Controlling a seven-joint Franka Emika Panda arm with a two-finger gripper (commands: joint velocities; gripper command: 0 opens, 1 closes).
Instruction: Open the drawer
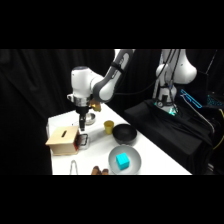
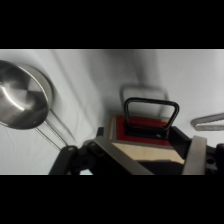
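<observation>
Currently: gripper (image 1: 81,134) at drawer (image 2: 141,131) front, by loop handle (image 2: 151,111); fingers open. Grey bowl (image 1: 125,159) w/ cyan cube (image 1: 122,161) nearby.

The white arm bent at its elbow and reached down from the upper right, wrist vertical. Its claw (image 1: 82,134) pointed straight down, its two fingers (image 2: 196,155) standing apart.

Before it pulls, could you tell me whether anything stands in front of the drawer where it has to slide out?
Nothing visible does: the table beyond the drawer handle looks bare. Tongs lie off to one side.
</observation>
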